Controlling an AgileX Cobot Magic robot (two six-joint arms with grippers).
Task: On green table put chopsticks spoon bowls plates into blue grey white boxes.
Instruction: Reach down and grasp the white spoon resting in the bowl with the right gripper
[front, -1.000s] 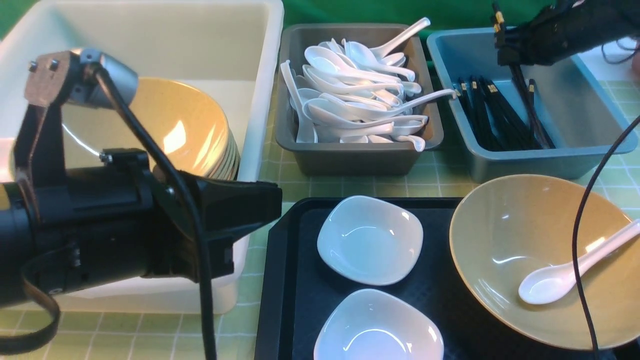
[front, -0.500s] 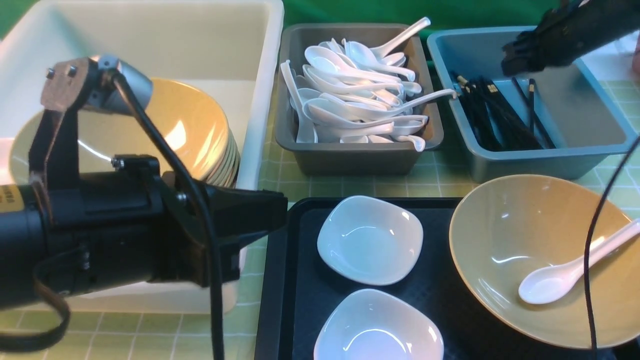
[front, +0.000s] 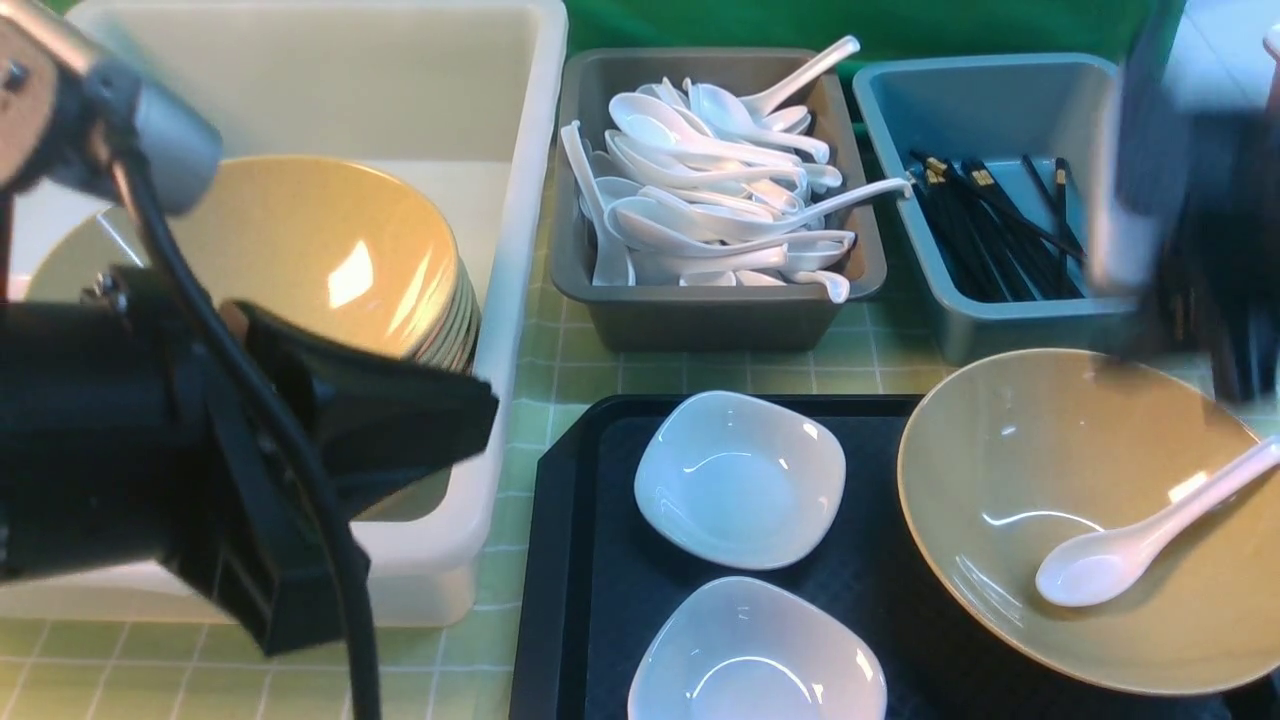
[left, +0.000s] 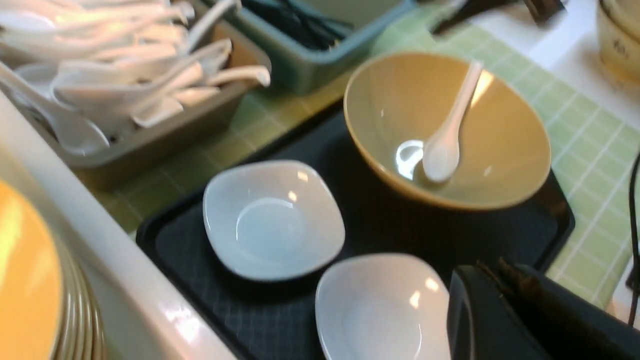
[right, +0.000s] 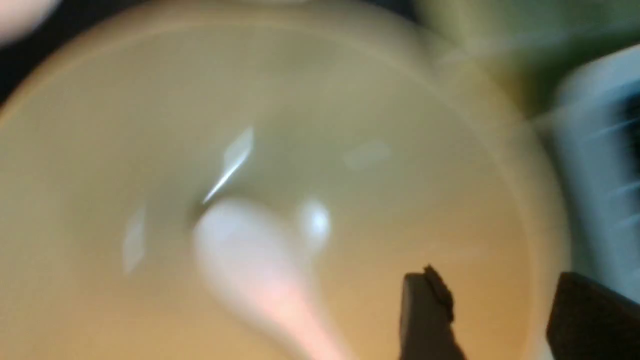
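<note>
A tan bowl (front: 1010, 470) sits on the black tray (front: 570, 560) with a white spoon (front: 1130, 550) lying in it. Two small white dishes (front: 740, 480) (front: 755, 655) are on the tray too. My right gripper (front: 1190, 350) is motion-blurred above the bowl's far rim. In the right wrist view it (right: 500, 305) is open and empty over the bowl (right: 350, 100) and spoon (right: 250, 250). My left gripper (front: 485, 415) is shut and empty at the white box's near right corner. In the left wrist view it (left: 492, 270) is beside the nearer dish (left: 380, 310).
The white box (front: 520, 200) holds a stack of tan bowls (front: 330, 260). The grey box (front: 700, 320) is full of white spoons. The blue box (front: 1000, 320) holds black chopsticks (front: 990, 230). The green tiled table (front: 580, 360) shows between the boxes.
My right gripper let go of the chopsticks into the blue box, opened, and swung back towards me over the tan bowl. My left arm barely moved.
</note>
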